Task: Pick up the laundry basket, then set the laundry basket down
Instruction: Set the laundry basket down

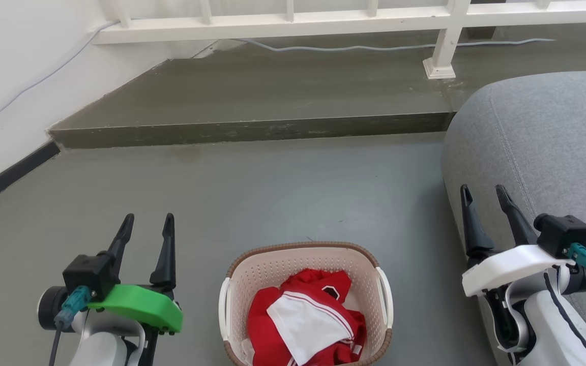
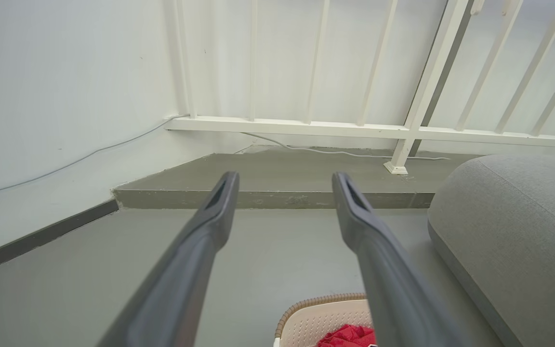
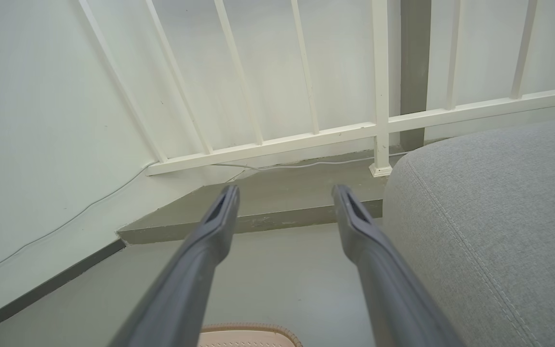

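The laundry basket point(image 1: 293, 268) stands on the grey floor point(image 1: 272, 188) at the bottom middle of the head view. Its brown rim is whole at the far side, and its near edge is cut off by the picture. A red and white garment point(image 1: 303, 320) lies crumpled inside it, below the rim.

The left gripper point(image 1: 149, 218) hangs to the left of the basket, apart from its white handle. Its fingers are spread wide with nothing between them. The right gripper point(image 1: 482, 189) hangs to the basket's right, farther off, its fingers likewise parted and empty. They stand in front of the rounded edge of a grey fabric sofa point(image 1: 542, 142), close to it, though I cannot tell whether they touch. That sofa edge lies near the basket's right side, with a strip of bare floor between.

Beyond the basket the floor runs open to a low concrete step point(image 1: 252, 129). On the step, farther from the basket, stands a white railing point(image 1: 293, 20) with a pale cable point(image 1: 344, 48) along its foot. Left of the basket, well apart, a dark skirting board point(image 1: 8, 175) marks the wall's foot.
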